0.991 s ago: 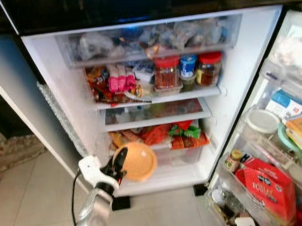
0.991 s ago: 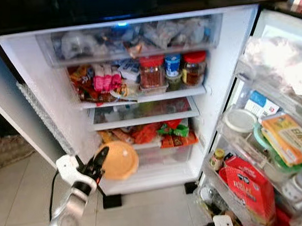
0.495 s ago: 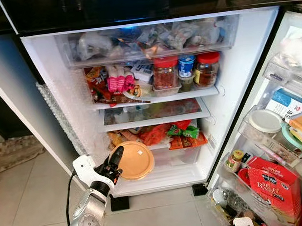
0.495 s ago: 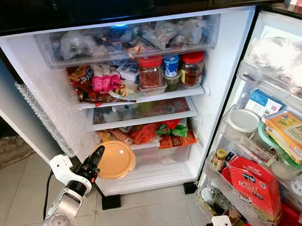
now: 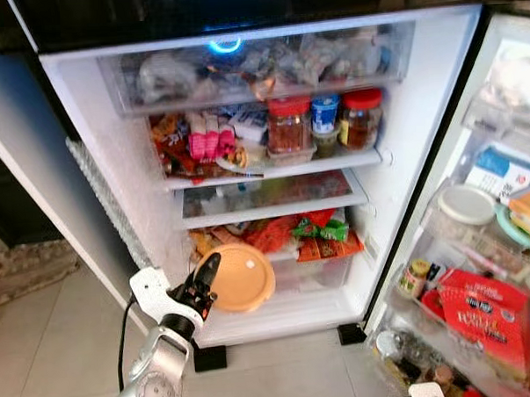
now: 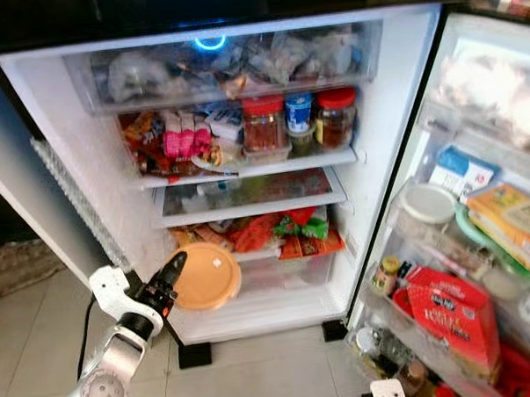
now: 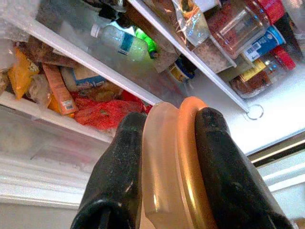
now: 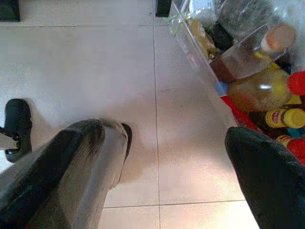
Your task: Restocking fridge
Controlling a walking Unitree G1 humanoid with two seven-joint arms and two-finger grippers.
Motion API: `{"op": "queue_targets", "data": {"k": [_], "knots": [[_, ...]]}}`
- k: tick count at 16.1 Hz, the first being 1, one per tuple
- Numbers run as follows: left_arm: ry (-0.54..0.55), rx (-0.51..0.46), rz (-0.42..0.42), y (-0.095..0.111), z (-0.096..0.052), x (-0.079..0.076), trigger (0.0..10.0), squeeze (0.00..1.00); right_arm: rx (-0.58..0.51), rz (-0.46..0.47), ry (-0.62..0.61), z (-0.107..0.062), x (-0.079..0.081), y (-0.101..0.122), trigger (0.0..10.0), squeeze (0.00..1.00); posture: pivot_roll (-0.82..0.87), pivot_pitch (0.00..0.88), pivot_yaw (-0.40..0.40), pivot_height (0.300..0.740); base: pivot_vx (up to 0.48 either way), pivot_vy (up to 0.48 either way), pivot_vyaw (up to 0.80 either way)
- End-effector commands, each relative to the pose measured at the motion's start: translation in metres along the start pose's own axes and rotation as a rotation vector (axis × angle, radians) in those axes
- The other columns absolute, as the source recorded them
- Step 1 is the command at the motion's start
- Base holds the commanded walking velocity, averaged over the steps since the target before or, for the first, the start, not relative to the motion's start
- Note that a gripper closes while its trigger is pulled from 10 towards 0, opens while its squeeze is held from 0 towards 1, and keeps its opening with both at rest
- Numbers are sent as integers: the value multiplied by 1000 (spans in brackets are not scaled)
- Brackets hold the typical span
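At the left, the left gripper (image 5: 205, 280) reaches up from the floor side toward the open fridge (image 5: 421, 139), pinching a round orange-lidded container (image 5: 240, 277) by its left edge. In the left wrist view the container (image 7: 174, 162) stands on edge between the two black fingers (image 7: 119, 176), one pad on the pale tub side and the other on the orange lid, both touching it. The container hangs just in front of the bottom drawer (image 5: 312, 271), below the red and green packets (image 5: 310, 232) lying on top of that drawer.

Above it sits a glass shelf (image 5: 269, 198), then a shelf with pink packs (image 5: 208, 144) on the left and two red-lidded jars (image 5: 290, 127) with a blue-topped tub (image 5: 325, 114) between them. A clear tray (image 5: 259, 69) full of bags runs across the top.

To the right, the open door holds a red box (image 5: 486, 316), a white-lidded tub (image 5: 463, 206) and a small yellow-capped jar (image 5: 414, 278). In the right wrist view the right gripper (image 8: 167, 171) hangs over the tiled floor (image 8: 95, 62) with its fingers spread wide, beside the door's lowest bin of bottles (image 8: 267, 90).
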State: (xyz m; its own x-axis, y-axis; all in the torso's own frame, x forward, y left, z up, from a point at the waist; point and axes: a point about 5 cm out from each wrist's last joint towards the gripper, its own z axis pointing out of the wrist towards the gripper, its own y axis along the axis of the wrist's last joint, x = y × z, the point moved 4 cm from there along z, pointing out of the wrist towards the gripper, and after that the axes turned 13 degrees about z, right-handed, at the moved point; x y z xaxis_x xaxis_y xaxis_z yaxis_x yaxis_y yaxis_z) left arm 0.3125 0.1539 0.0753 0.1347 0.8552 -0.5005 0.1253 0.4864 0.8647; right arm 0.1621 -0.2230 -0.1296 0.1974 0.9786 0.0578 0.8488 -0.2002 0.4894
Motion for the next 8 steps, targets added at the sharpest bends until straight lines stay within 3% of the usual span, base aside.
{"op": "queue_targets", "data": {"k": [1, 8], "knots": [[-12, 1, -8, 1, 2, -6, 10000, 0, 5, 5, 0, 0, 0, -2, 10000, 0, -32, 0, 14, 643, 0, 0, 0], [10, -20, -20, 6, 4, -4, 10000, 0, 2, 6, -4, 0, -2, 0, 10000, 0, -29, 0, 11, 643, 0, 0, 0]]}}
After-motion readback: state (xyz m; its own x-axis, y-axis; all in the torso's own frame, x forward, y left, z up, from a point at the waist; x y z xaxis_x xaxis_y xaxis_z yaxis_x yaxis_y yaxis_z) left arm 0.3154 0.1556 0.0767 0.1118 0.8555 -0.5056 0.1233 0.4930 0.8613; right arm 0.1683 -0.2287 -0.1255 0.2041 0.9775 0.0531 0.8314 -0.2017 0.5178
